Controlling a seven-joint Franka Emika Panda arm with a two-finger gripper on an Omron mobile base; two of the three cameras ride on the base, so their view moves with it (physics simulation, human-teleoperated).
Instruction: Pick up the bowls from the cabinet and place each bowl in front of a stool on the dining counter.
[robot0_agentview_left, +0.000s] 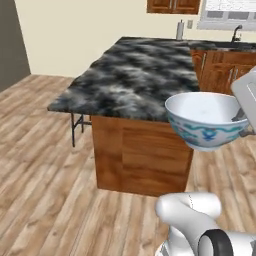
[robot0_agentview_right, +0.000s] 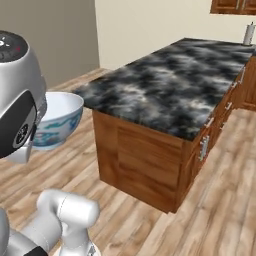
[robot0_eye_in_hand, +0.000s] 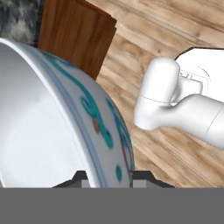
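Short of the dining counter (robot0_agentview_left: 130, 75), just off its near wooden end, the patterned bowl (robot0_agentview_left: 205, 120) hangs in the gripper (robot0_eye_in_hand: 109, 177), pinched by its rim; likely rigid, glazed, slippery, breakable, so rim-held.

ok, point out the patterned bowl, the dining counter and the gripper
patterned bowl (robot0_agentview_left: 207, 132), left base view, on its outer wall at the teal band.
dining counter (robot0_agentview_right: 170, 85), right base view, on bare marbled top.
gripper (robot0_eye_in_hand: 110, 177), hand view, between the fingertips clamped on the bowl's rim.
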